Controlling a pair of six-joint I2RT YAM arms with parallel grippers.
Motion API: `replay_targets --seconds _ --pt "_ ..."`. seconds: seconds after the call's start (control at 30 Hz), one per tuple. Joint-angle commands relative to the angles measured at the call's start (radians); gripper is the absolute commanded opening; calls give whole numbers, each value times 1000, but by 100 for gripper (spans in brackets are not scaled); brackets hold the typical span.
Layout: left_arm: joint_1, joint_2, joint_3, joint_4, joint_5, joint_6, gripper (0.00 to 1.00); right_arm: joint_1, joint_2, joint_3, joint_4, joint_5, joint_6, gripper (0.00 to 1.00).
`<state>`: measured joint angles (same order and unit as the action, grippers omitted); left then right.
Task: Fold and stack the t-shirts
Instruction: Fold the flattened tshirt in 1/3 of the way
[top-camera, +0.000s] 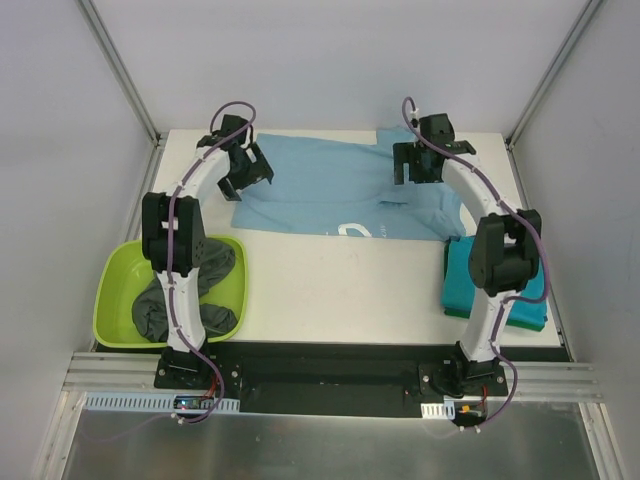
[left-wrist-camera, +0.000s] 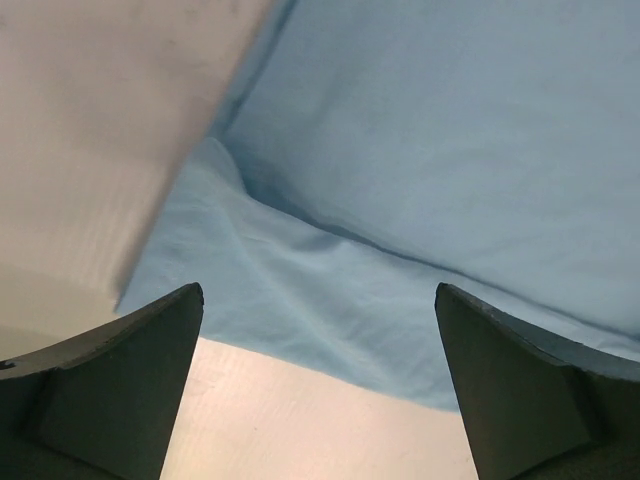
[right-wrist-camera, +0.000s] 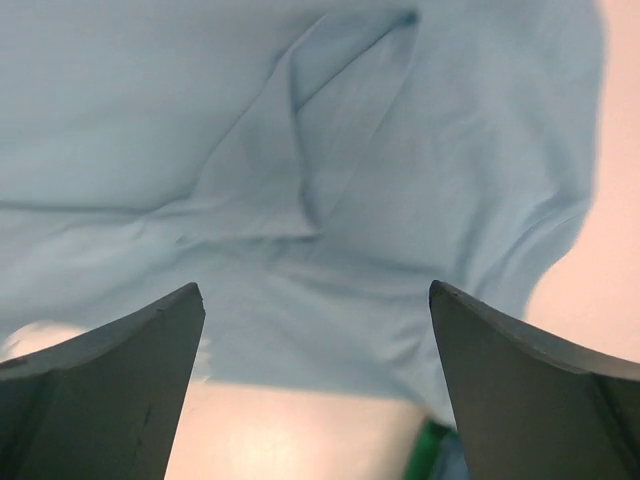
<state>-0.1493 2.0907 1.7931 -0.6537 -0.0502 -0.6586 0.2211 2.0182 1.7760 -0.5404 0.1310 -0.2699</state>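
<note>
A light blue t-shirt (top-camera: 330, 190) with white printed marks lies spread across the back of the table. My left gripper (top-camera: 243, 180) hovers over its left edge, open with nothing between its fingers. My right gripper (top-camera: 418, 172) stands open over the shirt's right side, also holding nothing. The left wrist view shows the shirt's (left-wrist-camera: 420, 150) hem just beyond the open left gripper (left-wrist-camera: 320, 290). In the right wrist view, creased blue cloth (right-wrist-camera: 300, 150) lies past the open right gripper (right-wrist-camera: 315, 290). A folded teal t-shirt (top-camera: 458, 290) lies at the right, partly under the right arm. Dark grey t-shirts (top-camera: 155, 310) lie bunched in the tub.
The lime-green plastic tub (top-camera: 115, 290) stands at the table's front left, beside the left arm. White walls and metal posts close in the table on three sides. Bare white tabletop (top-camera: 340, 290) stretches between the tub and the teal shirt.
</note>
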Motion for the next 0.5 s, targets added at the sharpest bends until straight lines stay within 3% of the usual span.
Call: replay_targets --seconds 0.0,0.23,0.47 --pt "-26 -3 -24 17 145 43 99 1 -110 -159 48 -275 302 96" --pt "-16 64 -8 26 121 57 99 1 -15 -182 88 -320 440 96" --pt "19 118 -3 31 139 45 99 3 73 -148 128 -326 466 96"
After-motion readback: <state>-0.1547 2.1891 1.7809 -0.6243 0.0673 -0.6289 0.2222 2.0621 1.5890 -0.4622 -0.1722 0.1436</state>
